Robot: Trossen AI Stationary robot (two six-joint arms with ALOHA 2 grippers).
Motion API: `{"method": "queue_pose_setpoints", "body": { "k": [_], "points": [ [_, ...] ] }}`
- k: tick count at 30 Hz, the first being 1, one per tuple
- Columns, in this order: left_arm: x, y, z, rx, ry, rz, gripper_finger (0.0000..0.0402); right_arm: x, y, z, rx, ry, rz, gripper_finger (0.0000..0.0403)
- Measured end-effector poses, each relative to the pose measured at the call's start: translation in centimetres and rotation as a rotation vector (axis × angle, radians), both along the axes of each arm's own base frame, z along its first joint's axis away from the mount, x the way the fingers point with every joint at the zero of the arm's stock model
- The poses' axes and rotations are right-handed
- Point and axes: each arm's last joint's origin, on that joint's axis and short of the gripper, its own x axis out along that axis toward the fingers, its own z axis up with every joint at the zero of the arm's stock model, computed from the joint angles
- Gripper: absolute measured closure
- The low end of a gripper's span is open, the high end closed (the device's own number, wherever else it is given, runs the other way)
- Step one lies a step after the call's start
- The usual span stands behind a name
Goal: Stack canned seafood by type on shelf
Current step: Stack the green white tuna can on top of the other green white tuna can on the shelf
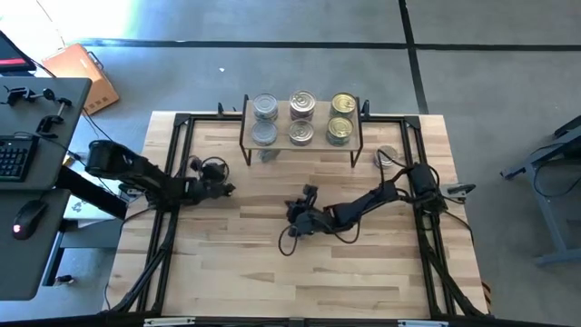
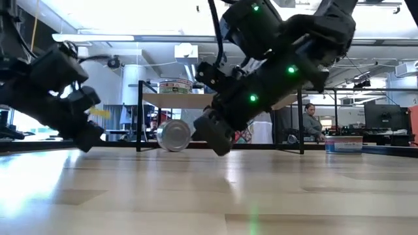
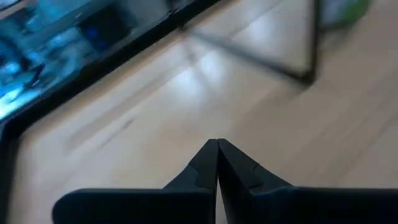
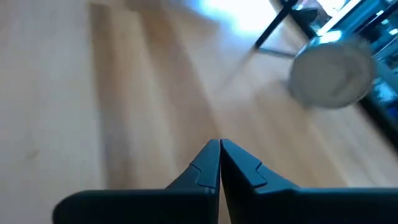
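Observation:
The shelf (image 1: 300, 143), a light-wood board on black wire legs, stands at the table's far middle. Several tins rest on its top in three columns: plain silver (image 1: 265, 108) on the left, pull-ring tops (image 1: 302, 104) in the middle, gold tops (image 1: 343, 104) on the right. One silver tin (image 2: 174, 135) lies on its side on the table under the shelf's left part; it also shows in the right wrist view (image 4: 333, 74). My left gripper (image 1: 229, 188) is shut and empty, low over the table's left middle. My right gripper (image 1: 292, 213) is shut and empty, low over the table's middle, near of the shelf.
A black metal frame (image 1: 182, 123) runs around the tabletop's edges. A desk with a keyboard and mouse (image 1: 27, 218) stands off the table's left side. A person (image 2: 309, 121) sits in the room beyond the far edge. Bare wood (image 1: 272, 282) lies near of both grippers.

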Motion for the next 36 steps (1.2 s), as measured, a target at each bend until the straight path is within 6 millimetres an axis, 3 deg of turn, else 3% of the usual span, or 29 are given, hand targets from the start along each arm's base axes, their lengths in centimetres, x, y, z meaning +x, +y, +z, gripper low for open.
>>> {"method": "queue_pose_setpoints", "body": {
  "k": [4, 9, 15, 23, 36],
  "points": [
    [1.7, 0.7, 1.5, 0.012, -0.058, -0.178, 0.0401, -0.4, 1.2, -0.7, 0.032, 0.013, 0.011, 0.0397],
    [1.7, 2.4, 2.1, 0.04, -0.082, -0.137, 0.0401, -0.9, 2.6, -0.9, 0.036, 0.02, 0.034, 0.0402],
    [1.7, 4.7, 2.6, 0.015, -0.092, -0.226, 0.0401, -1.2, 3.5, -0.9, 0.036, 0.017, 0.058, 0.0402],
    [2.3, 8.2, 3.8, -0.021, -0.124, -0.414, 0.0401, -1.9, 3.1, -1.5, 0.058, -0.036, 0.07, 0.0403],
    [3.1, 11.1, 3.4, -0.048, -0.082, -0.676, 0.0401, 0.0, 0.7, -0.4, 0.053, -0.068, 0.094, 0.0403]
  ]
}}
